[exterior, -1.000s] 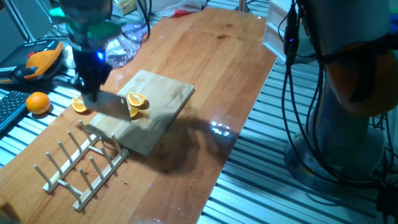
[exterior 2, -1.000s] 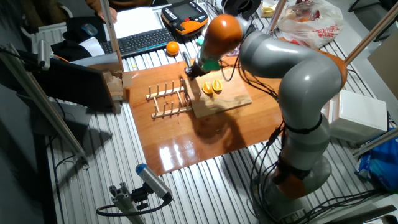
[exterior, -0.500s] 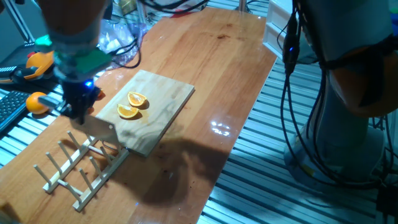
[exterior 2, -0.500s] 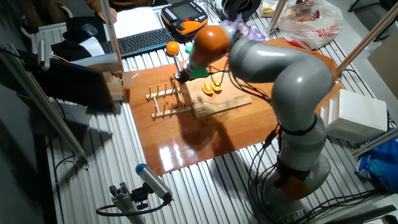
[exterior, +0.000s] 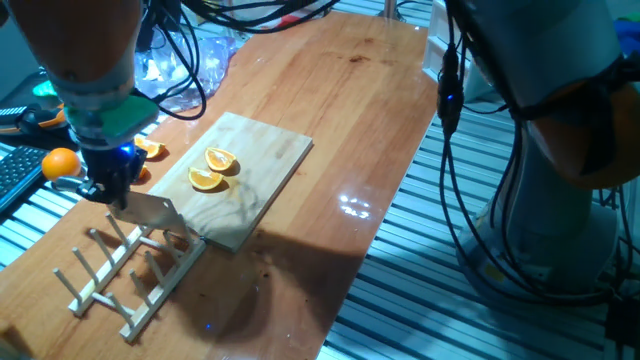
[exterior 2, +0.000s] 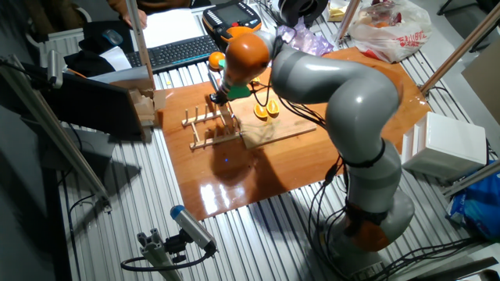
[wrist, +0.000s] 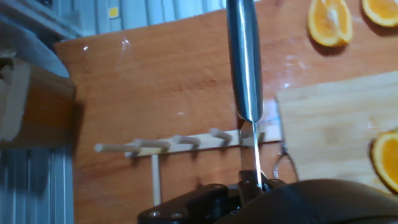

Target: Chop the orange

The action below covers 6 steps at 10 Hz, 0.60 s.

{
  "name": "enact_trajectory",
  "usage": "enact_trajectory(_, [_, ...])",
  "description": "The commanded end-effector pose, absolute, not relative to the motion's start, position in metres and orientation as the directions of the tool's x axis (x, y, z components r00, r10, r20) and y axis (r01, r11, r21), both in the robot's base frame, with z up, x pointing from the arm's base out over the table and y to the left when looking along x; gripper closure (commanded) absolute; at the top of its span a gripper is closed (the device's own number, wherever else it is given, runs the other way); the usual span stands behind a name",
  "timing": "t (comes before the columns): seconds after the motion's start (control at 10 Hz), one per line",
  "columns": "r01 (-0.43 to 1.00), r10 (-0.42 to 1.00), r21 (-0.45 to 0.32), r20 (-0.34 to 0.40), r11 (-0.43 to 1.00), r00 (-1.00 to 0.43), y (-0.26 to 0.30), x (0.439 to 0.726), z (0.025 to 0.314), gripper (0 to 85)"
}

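Two pieces of the orange [exterior: 212, 168] lie on the board [exterior: 262, 165], near its middle, cut faces up. The gripper [exterior: 108, 188] holds a knife [exterior: 148, 212] over the rack [exterior: 128, 268], near the table's [exterior: 340, 110] left edge.

The blade hangs close above the rack pegs. If it comes down a bit off, it can hit a peg, push the rack, or twist in the grip. If it swings wide, it can bump the board corner and shift the orange pieces.

The fingers are mostly hidden, but they look closed tight on the knife blade. In the hand view the knife [wrist: 244, 62] covers the spot where it would land. The arm hides part of the rack in the other fixed view.
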State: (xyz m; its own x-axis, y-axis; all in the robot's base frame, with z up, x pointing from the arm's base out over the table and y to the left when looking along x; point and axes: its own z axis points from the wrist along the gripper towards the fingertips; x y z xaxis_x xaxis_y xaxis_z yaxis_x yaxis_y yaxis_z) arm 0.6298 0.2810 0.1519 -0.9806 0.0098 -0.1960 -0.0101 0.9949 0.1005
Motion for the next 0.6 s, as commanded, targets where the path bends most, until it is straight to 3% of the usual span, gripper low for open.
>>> enact_trajectory(0.0, [-0.019,0.000,0.093,-0.198,0.995,-0.980,0.2796,0.6301,0.1494,85.0])
enact_trajectory(0.5, [-0.004,0.016,0.098,-0.196,0.995,-0.980,0.2875,0.6249,0.1489,85.0])
